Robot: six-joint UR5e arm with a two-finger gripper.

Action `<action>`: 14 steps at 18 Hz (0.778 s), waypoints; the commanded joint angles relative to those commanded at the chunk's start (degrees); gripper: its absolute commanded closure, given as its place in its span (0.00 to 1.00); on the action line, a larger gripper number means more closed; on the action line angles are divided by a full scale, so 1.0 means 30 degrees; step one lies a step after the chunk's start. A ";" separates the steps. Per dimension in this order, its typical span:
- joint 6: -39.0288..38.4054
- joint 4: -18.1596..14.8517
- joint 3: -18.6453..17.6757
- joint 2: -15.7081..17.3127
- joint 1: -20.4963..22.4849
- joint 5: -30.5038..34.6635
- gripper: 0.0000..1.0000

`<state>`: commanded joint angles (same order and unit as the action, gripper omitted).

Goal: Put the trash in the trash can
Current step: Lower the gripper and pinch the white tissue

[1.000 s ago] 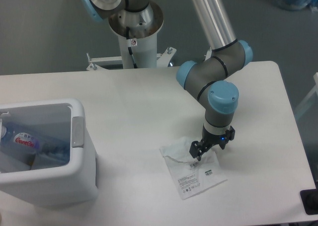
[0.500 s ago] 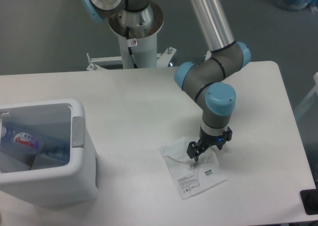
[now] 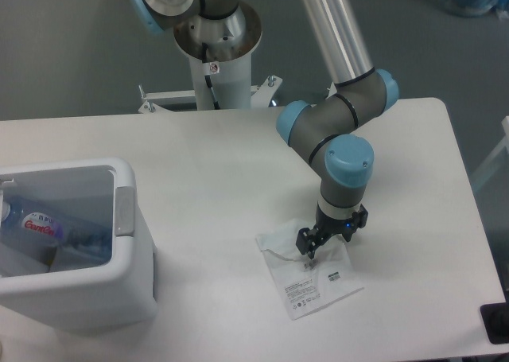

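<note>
Gripper over the bag, bottle in the bin

Your gripper [image 3: 308, 254] points down w/ its tips right at the plastic bag [image 3: 310, 276], which lies flat on the worktop [image 3: 223, 179] near the front edge, label side up. Can't tell if the jaws are clenched on it or loose. The bottle [image 3: 40, 227] lies inside the trash can [image 3: 119, 282] at far left, well apart from the bag.

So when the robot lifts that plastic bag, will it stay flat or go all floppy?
Probably floppy: the plastic bag looks thin, see-through and wrinkled where it lies on the table, so it should droop from wherever the gripper pinches it. It likely weighs very little. Being smooth plastic, it might slip out of a light grip.
</note>
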<state>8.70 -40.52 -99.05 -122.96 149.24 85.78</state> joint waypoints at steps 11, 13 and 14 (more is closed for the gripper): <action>-0.0029 -0.0029 -0.0059 0.0205 0.0000 0.0000 0.41; -0.0029 -0.0058 -0.0088 0.0234 0.0000 -0.0029 0.49; -0.0029 -0.0030 -0.0204 0.0263 -0.0029 0.0000 0.53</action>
<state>8.61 -40.61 -99.66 -122.17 149.15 85.78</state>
